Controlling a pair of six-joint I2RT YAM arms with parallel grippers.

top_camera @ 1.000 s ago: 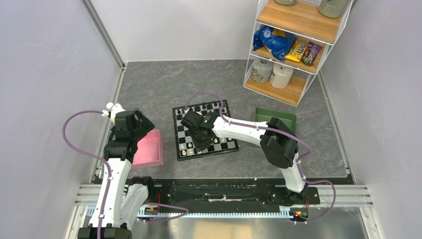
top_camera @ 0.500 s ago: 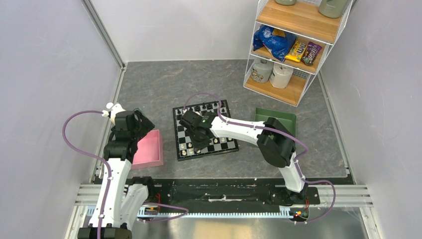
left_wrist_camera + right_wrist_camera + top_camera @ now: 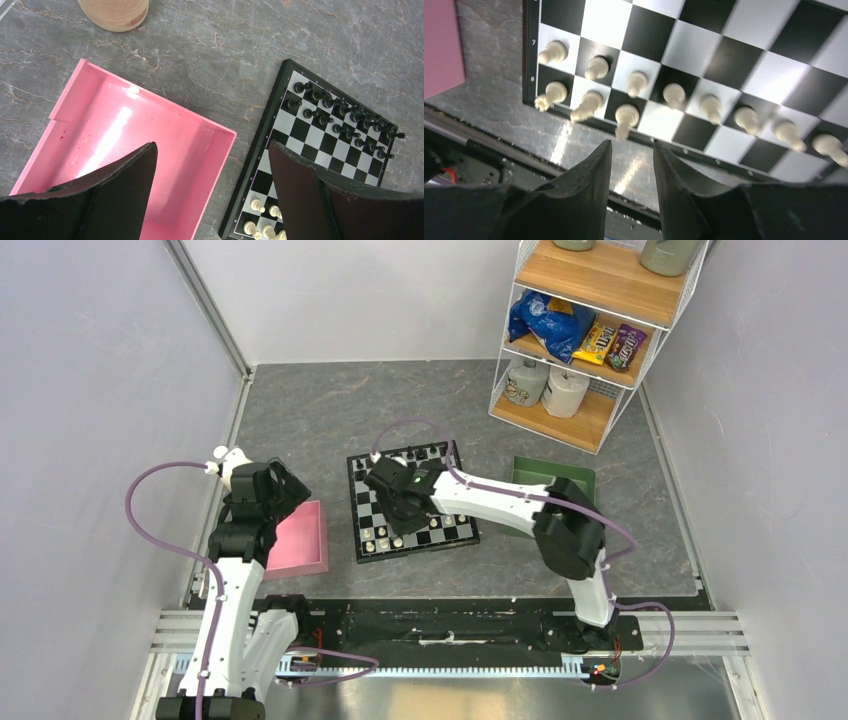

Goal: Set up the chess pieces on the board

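Right wrist view: my right gripper [image 3: 631, 145] hangs over the near-left corner of the flat black-and-white checked chessboard [image 3: 694, 47]. Its two dark fingers are parted by a narrow gap, w/ nothing between them. Just ahead of the tips stands a small cream-white chess piece [image 3: 625, 116] on the edge row, third square from the corner, w/ two more beside it. One row in, a line of eight cream pieces [image 3: 674, 94] runs across the board. The rest of the edge row in view is bare, so by my reckoning the cream side is only partly set.

Left wrist view: my left gripper [image 3: 211, 150] is spread wide and holds nothing. It hovers over the pink square plastic tray [image 3: 125, 125], which sits on the grey marbled tabletop [image 3: 225, 50] just beside the board. The tiny black chess pieces [image 3: 325, 102] crowd the board's far two rows; they're too small to count.

Handling, as I judge it: these figures look v. light, hard and smooth, w/ narrow bases, so a nudge could topple one or slide it off its square. I'd pinch each at the slim waist below the head, coming straight down, fingers lined up w/ the gaps so neighbours stay put. Only light pressure is needed.
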